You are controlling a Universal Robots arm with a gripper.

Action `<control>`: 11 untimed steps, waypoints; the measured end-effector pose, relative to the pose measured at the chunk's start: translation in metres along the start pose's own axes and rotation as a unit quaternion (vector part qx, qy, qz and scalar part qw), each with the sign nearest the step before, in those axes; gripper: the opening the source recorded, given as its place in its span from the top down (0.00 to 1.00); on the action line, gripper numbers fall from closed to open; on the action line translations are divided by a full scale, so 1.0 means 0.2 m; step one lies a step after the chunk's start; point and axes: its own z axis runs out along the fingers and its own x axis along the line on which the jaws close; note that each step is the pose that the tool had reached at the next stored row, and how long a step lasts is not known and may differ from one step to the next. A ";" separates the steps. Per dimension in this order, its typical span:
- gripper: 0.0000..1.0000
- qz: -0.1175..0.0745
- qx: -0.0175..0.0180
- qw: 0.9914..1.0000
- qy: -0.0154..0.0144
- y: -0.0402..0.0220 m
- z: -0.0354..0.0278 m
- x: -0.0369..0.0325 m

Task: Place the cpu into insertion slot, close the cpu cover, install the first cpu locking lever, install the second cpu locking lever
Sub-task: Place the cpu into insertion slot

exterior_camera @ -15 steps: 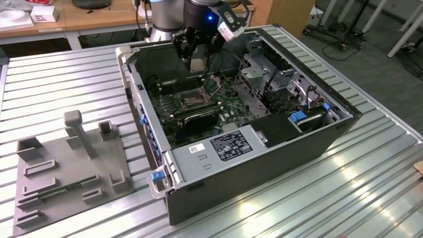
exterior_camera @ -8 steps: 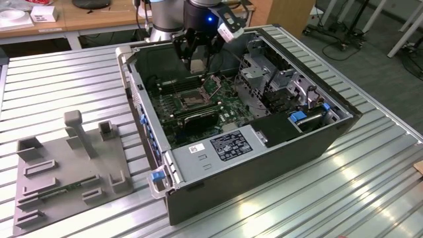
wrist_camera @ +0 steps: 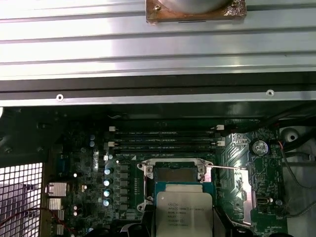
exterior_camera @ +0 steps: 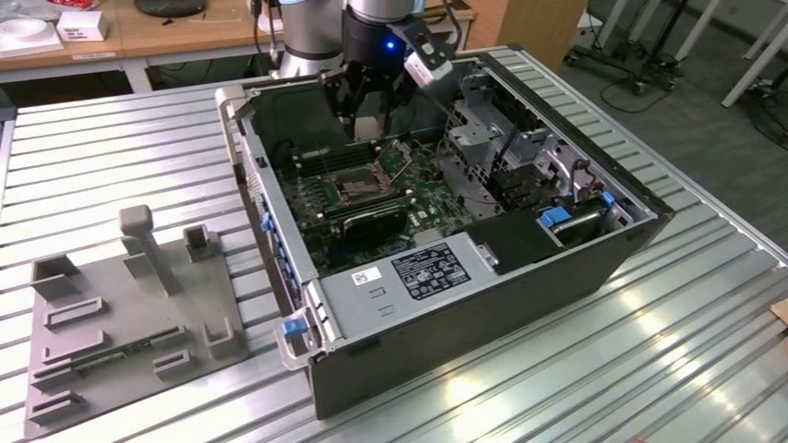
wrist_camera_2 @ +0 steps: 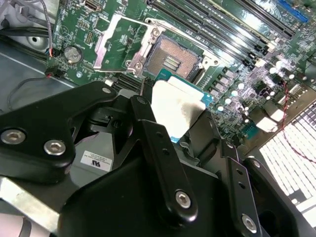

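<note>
The cpu (wrist_camera_2: 174, 107) is gripped by its edges in the part-open end effector (wrist_camera_2: 176, 118). Its pale metal face is kept outward, presumably so that the underside meets the contacts. It is held close over the insertion slot (wrist_camera_2: 173, 58) and is judged not yet seated. The cpu cover (wrist_camera_2: 117, 43) is swung open beside the slot, which leaves the socket bare. In the exterior view, the end effector is seen at twelve o'clock of the slot, inside the computer case (exterior_camera: 493, 305).
</note>
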 end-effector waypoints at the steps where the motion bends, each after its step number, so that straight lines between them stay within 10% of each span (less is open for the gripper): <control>1: 0.46 0.000 0.000 1.000 0.000 -0.001 0.007 0.000; 11: 0.46 0.000 0.000 1.000 0.000 -0.003 0.034 0.001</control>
